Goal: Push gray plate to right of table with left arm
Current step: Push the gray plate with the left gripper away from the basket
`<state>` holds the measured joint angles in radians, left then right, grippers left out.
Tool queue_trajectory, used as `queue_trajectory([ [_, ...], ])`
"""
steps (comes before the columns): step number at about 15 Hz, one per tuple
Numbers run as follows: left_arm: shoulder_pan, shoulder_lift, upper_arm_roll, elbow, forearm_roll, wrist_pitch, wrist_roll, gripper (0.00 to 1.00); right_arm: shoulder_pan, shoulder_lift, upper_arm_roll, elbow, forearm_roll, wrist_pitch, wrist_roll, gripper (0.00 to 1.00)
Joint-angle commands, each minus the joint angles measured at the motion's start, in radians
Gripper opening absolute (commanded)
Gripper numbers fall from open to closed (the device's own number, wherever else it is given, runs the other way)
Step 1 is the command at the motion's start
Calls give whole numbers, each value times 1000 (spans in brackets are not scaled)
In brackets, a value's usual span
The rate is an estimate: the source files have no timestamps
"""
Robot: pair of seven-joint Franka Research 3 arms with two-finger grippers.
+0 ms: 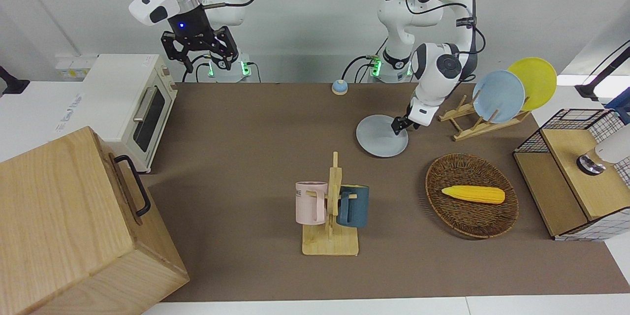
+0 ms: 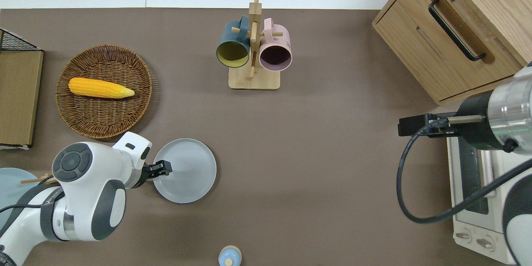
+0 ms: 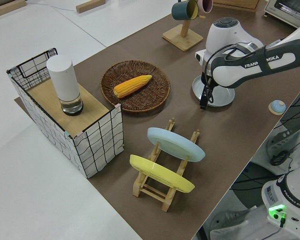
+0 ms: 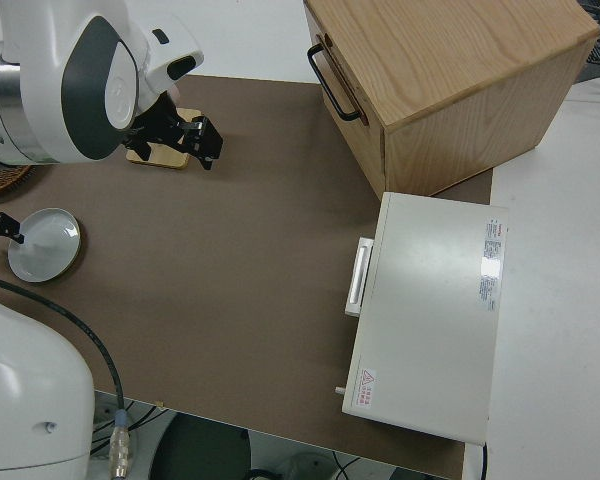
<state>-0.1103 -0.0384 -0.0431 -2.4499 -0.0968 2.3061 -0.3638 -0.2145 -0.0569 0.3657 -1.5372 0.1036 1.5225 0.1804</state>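
Gray plate (image 2: 189, 172): we recorded it flat on the tabletop (image 2: 316, 166), nearer to the robots than the wicker basket (image 2: 104, 114) and the mug stand (image 2: 254, 79), toward the left arm's end.
Left hand (image 2: 163, 168): we found it low at the plate's rim on the side toward the left arm's end, its tip over the plate's edge; whether it touched the plate we could not tell; its fingers were apart.
Overhead view: we noted the hand's tip reaching just inside the plate's outline, and a small blue bell (image 2: 229, 256) at the tabletop's edge nearest the robots.
Left side view: we logged what the overhead hides, the hand (image 3: 204, 102) pointing down at the plate's rim, plus the dish rack (image 3: 165, 175) with its sky-blue plate (image 3: 175, 143) and yellow plate (image 3: 160, 173).
Front view: we saw a corn cob (image 1: 473, 194) lying in the basket.
Right hand (image 1: 202, 51): parked, fingers spread, nothing between them.
Right side view: we listed the toaster oven (image 4: 430, 310) beside the wooden box (image 4: 450, 80).
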Motion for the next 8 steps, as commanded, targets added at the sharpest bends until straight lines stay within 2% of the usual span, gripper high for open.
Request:
queue_trajectory([
  [1,-14,5,11,-15,-27,35,34,751,-6,6,4,14,16,-7,2,996],
  [4,-16,17,9,-17,-32,39,43,598,-6,6,4,14,16,-7,2,996],
  [5,-17,18,11,-15,-46,39,49,496,-6,6,4,14,16,-7,2,996],
  [7,-25,20,11,-17,-61,42,55,133,-6,6,4,14,16,-7,2,996],
  [8,-25,20,11,-17,-61,47,57,3,-6,6,4,14,16,-7,2,996],
])
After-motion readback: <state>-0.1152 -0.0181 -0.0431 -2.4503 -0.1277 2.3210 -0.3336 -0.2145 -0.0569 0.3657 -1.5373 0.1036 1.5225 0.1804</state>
